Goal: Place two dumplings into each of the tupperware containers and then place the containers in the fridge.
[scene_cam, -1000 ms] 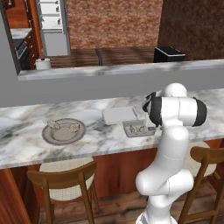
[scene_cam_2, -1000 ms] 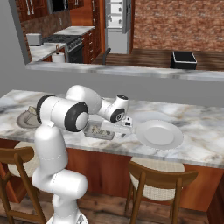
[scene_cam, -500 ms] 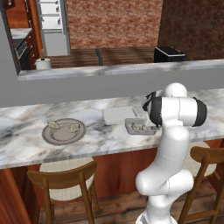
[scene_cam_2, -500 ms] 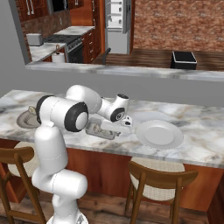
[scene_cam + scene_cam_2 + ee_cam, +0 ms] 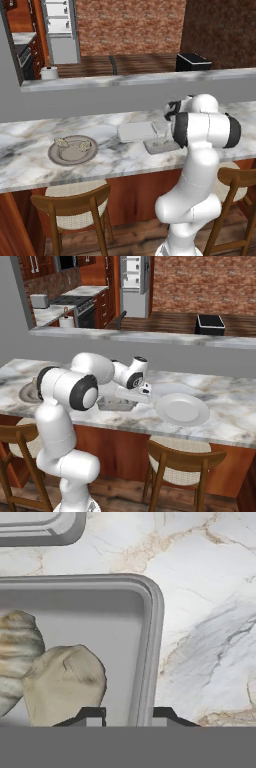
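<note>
Hand view puts me right down on the nearer tupperware container [image 5: 100,597]: my fingers [image 5: 129,714] straddle its raised side rim [image 5: 150,662], one tip inside the tray, the other outside on the marble, drawn in close and pinching that rim. Just inside the wall lie two dumplings [image 5: 62,682], touching each other, so I judge this tray filled. The rim runs straight away from the fingers, along the tray's short side, which means any lift hangs the whole container off one edge; I'd expect it to tilt away from the grip.

From the left base view the same container [image 5: 159,146] is tilted, being lifted off the bench [image 5: 120,160] just in front of the arm, with the second container [image 5: 136,131] beside it, a little farther back. Well apart along the bench, the round plate [image 5: 72,155] holds two more dumplings [image 5: 84,145]. The fridge [image 5: 133,283] stands far behind, past the grey half wall.
</note>
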Robot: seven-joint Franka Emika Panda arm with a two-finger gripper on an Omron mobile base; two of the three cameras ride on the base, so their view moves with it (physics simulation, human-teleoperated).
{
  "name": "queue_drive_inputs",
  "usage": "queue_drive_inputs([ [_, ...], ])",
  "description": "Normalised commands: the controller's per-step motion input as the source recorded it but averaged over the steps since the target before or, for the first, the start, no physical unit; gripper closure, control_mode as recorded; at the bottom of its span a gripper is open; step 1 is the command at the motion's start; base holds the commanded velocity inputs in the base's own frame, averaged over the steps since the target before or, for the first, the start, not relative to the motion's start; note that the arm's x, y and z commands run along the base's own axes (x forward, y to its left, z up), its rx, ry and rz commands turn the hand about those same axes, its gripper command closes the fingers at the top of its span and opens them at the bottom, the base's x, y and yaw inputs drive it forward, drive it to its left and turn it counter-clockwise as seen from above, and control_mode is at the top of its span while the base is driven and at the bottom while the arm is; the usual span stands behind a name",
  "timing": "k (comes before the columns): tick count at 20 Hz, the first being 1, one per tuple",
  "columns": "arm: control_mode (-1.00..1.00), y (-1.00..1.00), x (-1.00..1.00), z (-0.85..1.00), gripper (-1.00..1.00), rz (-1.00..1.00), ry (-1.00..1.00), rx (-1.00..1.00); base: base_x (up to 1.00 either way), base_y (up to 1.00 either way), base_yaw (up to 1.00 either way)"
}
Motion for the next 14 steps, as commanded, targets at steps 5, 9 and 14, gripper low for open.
queue_drive_inputs([
  [5, -1.00, 0.10, -0.18, 0.34, 1.00, -0.15, 0.00, -0.01, 0.00, 0.00, 0.00],
  [9, -1.00, 0.17, -0.46, 0.08, 1.00, -0.29, -0.06, -0.02, 0.00, 0.00, 0.00],
  [14, -1.00, 0.01, -0.88, 0.00, 1.00, -0.33, -0.11, -0.03, 0.00, 0.00, 0.00],
])
